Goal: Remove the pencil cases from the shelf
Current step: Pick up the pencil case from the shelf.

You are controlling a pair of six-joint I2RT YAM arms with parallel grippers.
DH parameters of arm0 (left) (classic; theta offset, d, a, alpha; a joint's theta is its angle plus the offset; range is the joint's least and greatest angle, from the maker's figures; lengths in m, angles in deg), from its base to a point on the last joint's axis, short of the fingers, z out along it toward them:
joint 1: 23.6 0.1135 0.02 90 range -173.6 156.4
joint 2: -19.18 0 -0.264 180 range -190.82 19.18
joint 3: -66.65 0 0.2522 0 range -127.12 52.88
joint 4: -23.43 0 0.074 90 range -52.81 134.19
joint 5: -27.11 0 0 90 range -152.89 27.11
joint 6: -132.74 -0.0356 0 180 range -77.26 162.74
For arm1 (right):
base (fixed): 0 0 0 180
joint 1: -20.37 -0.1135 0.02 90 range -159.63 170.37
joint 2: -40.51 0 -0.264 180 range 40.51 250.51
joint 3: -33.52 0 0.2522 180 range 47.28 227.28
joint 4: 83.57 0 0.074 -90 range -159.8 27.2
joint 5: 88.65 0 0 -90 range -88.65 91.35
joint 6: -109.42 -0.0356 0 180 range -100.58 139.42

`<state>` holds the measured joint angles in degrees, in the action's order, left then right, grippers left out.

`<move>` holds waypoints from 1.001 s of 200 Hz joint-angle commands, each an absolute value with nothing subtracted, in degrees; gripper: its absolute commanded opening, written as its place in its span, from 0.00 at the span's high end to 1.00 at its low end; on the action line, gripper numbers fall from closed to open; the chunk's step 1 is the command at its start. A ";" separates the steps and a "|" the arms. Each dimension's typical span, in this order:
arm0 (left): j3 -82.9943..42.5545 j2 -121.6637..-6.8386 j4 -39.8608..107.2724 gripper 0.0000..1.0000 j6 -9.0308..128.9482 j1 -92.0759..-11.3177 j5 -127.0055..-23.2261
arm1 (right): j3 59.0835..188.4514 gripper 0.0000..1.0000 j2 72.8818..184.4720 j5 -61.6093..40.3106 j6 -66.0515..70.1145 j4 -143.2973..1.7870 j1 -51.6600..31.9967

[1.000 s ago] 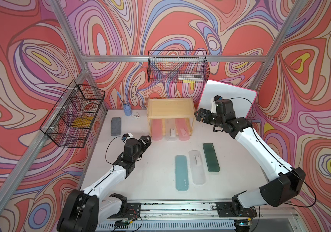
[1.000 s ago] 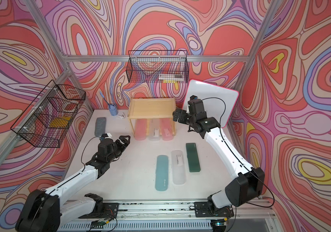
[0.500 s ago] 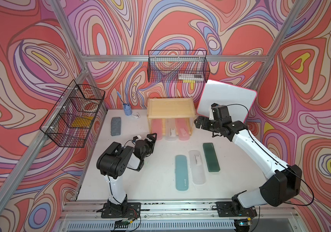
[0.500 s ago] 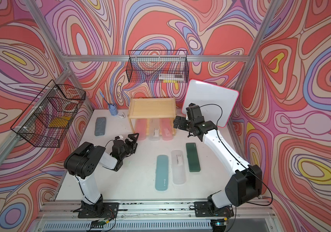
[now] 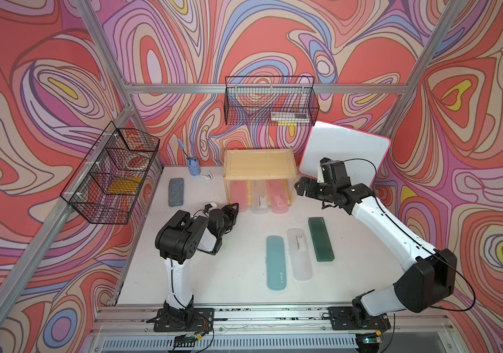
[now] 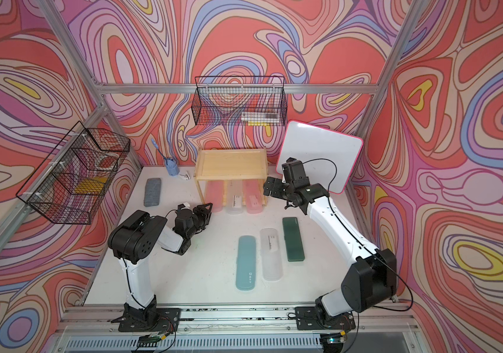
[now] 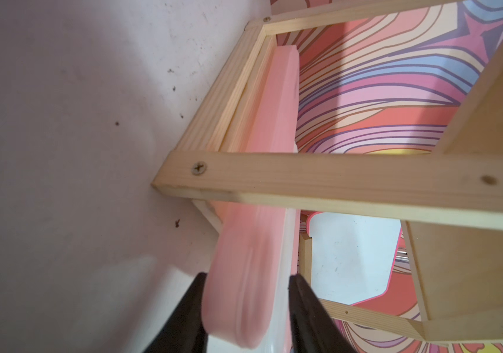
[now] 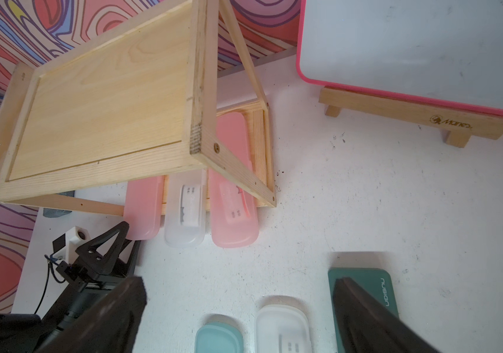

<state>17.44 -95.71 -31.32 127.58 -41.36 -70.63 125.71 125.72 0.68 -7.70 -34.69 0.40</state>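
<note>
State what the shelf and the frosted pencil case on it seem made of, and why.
Shelf: unpainted light wood, matt; grain lines and screw heads show. Frosted pencil case: probably plastic, smooth and translucent; milky look, moulded rounded end.

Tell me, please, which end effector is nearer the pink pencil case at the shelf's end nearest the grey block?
Left. The left end effector straddles the end of that pink pencil case; the right end effector hangs open beyond the opposite side of the shelf.
</note>
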 commanded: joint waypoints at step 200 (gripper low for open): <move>30.13 -26.09 31.63 1.00 99.08 -59.46 -52.93 | 121.68 0.02 126.76 -10.44 -18.15 -39.23 -13.17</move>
